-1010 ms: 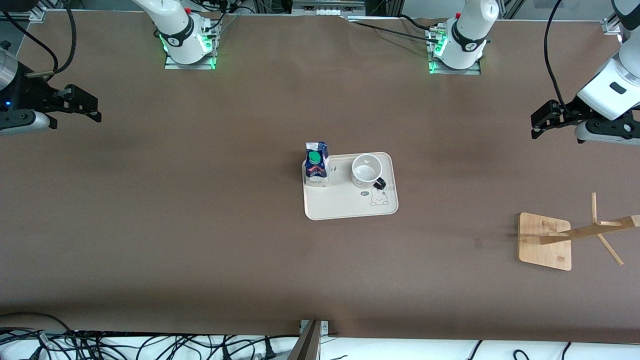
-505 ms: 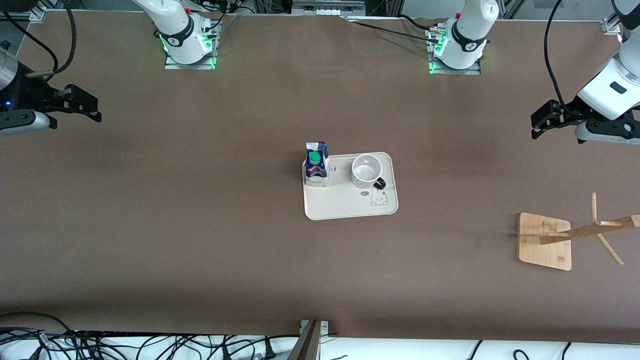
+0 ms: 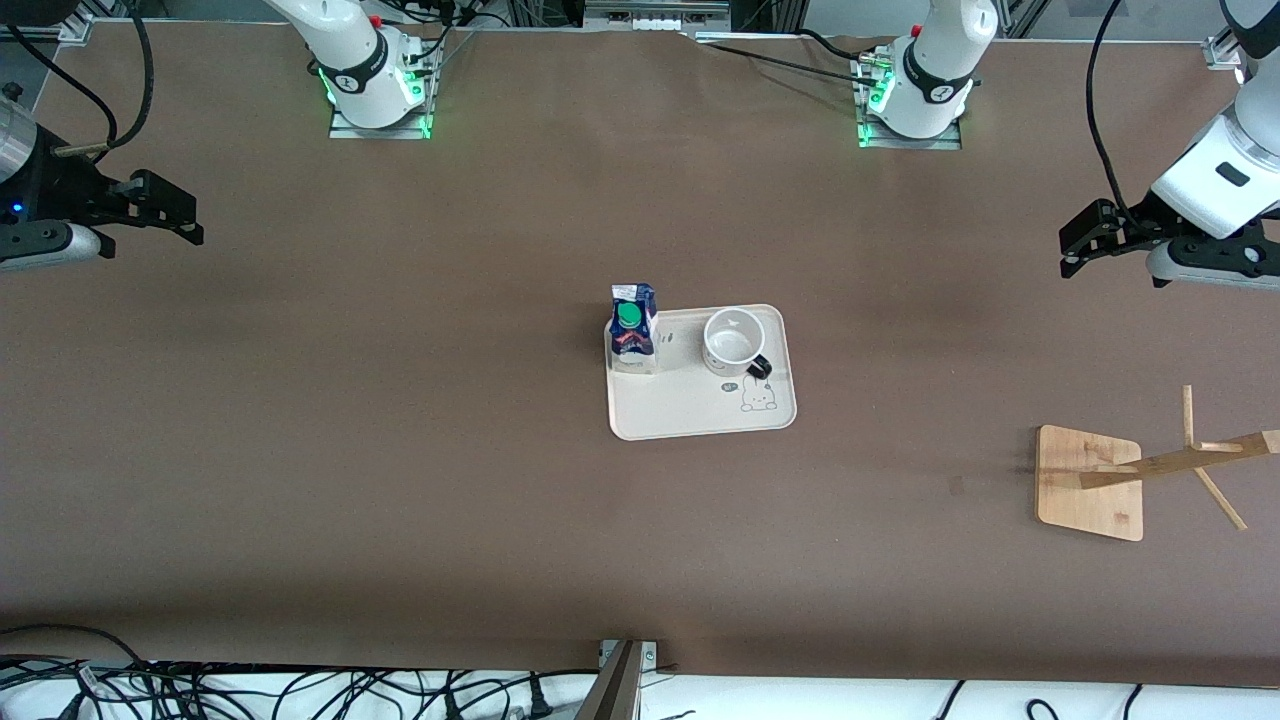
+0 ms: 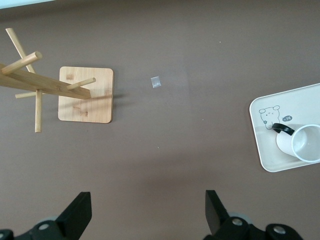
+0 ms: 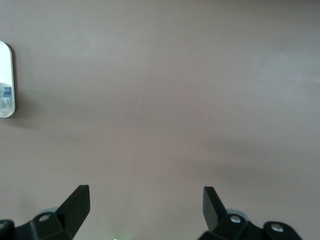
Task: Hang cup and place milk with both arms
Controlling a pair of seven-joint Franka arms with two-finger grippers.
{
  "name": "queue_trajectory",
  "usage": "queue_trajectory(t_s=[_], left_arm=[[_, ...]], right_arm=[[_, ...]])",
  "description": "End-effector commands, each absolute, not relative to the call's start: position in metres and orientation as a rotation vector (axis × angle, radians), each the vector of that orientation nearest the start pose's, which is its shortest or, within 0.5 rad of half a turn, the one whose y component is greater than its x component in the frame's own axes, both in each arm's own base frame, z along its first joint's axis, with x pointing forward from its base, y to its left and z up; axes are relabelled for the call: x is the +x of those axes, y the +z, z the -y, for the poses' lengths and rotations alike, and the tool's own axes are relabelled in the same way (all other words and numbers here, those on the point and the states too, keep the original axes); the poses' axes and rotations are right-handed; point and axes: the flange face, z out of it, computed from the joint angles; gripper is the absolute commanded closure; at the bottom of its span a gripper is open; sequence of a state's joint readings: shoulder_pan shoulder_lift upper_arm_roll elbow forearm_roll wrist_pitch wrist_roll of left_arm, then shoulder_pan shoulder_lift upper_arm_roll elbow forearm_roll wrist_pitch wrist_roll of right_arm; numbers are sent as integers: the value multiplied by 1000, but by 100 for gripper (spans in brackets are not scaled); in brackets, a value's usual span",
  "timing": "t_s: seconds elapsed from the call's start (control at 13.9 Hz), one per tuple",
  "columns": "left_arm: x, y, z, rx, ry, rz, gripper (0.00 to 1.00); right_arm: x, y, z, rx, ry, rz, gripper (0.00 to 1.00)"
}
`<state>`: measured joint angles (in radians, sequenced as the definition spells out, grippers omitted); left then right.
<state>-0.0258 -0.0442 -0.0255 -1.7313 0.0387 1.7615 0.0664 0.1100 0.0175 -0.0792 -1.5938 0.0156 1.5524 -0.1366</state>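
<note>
Brown matting covers the table (image 3: 400,450), and at its middle sits a cream tray (image 3: 690,415) carrying both task items: the milk (image 3: 632,340) upright at the tray's corner toward the right arm's end, and the cup (image 3: 733,340) beside it toward the left arm's end, mouth up, its black handle (image 3: 760,367) turned toward the front camera. A wooden rack (image 3: 1090,482) stands toward the left arm's end, well apart from the tray and nearer the front camera, its pegs slanting off a leaning post. The left gripper (image 3: 1085,240) hangs over bare table at that end, fingers spread wide with nothing between them; the right gripper (image 3: 165,210) hangs over bare table at the right arm's end, likewise spread and empty. Neither item is touched yet. Risks ahead, as I judge them: the two items stand close, so both grippers descending together could crowd each other or knock the carton over; the tray may slide under a sideways nudge; a rim grasp that hides the handle would make threading a peg hard, and a misaligned push could tip the light rack.
</note>
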Motion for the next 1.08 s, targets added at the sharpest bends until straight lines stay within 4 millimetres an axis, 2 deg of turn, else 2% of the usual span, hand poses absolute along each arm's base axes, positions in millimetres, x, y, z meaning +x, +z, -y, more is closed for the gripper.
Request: queue_trajectory(t_s=[0.0,0.5,0.65,0.87,1.01], left_arm=[[554,597,26,-3075,-132,-211,0],[555,596,24,-3074,-129,-218,0],[555,596,24,-3076,-129,-215,0],[555,596,21,-3076,-129,-211,0],[555,596,21,-3076,-129,-210,0]], right_arm=[[550,607,-22,-3089,154,268,0],[554,611,-21,-3087,132,272,0],[557,610,-36,-3087,128,315,0],[559,634,-40,-3091,45,341,0],[559,628,-53,-3090,72,369,0]])
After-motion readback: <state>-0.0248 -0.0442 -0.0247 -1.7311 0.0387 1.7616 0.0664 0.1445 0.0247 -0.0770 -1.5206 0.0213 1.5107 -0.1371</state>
